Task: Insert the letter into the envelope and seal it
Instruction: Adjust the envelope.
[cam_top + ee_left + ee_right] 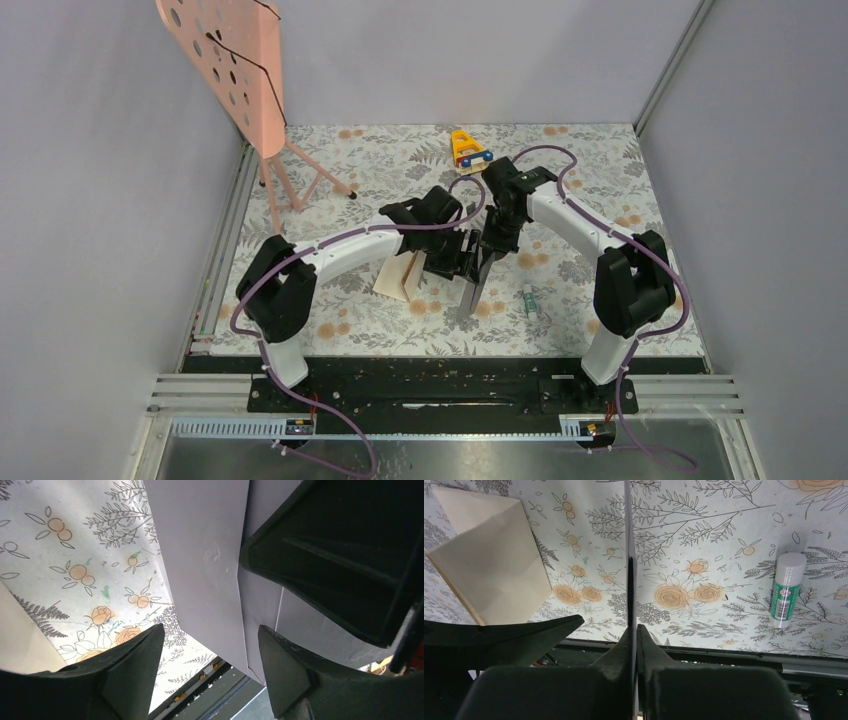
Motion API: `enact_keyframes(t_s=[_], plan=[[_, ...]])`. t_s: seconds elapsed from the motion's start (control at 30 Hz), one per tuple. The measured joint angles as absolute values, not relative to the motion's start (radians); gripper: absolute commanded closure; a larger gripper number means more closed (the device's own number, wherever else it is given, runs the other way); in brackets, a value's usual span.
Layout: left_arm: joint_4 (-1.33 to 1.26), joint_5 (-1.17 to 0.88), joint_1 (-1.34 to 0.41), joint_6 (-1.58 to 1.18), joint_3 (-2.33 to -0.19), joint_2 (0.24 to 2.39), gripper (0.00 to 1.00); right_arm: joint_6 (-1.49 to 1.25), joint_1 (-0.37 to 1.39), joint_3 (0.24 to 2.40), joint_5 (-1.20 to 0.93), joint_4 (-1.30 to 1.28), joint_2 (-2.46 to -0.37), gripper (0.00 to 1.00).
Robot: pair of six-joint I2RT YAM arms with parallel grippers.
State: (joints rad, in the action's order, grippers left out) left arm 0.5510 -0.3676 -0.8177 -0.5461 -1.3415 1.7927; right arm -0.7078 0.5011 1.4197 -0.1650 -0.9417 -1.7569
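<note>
Floral-printed cloth covers the tabletop (380, 160), which is boxed in by plain grey walls. Over its middle the right claw (633, 630) is pinched together on one edge of a flat grey-lilac paper envelope (210, 565). It holds the envelope on edge, so the right wrist view sees it only as a thin vertical line. The left claw (211, 627) sits just beside it with its fingers (135, 670) apart and the envelope's lower corner hanging between them. Whether either finger touches the paper I cannot tell. A tan folded paper sheet (494, 575) rests on the cloth to the left of the envelope, apart from it, with its creases partly raised. A small green-and-white glue stick (788, 586) lies on the cloth to the right. At the far edge stands a yellow triangular toy (470, 147). In the far left corner is a pink perforated board on thin legs (235, 70).
</note>
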Motion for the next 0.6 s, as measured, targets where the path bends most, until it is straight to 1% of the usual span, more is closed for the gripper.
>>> enact_keyframes(t_s=[0.37,0.47,0.6], plan=[[0.62,-0.247,-0.847,-0.522,-1.408,1.817,0.36,-0.719,0.489,1.414,-0.159,-0.933,-1.757,1.0],[0.632,-0.222,-0.854,-0.52,-1.409,1.816,0.35,-0.726,0.489,1.404,-0.17,-0.928,-1.759,1.0],[0.636,-0.221,-0.854,-0.519,-1.397,1.808,0.31,-0.738,0.489,1.387,-0.2,-0.915,-1.761,1.0]])
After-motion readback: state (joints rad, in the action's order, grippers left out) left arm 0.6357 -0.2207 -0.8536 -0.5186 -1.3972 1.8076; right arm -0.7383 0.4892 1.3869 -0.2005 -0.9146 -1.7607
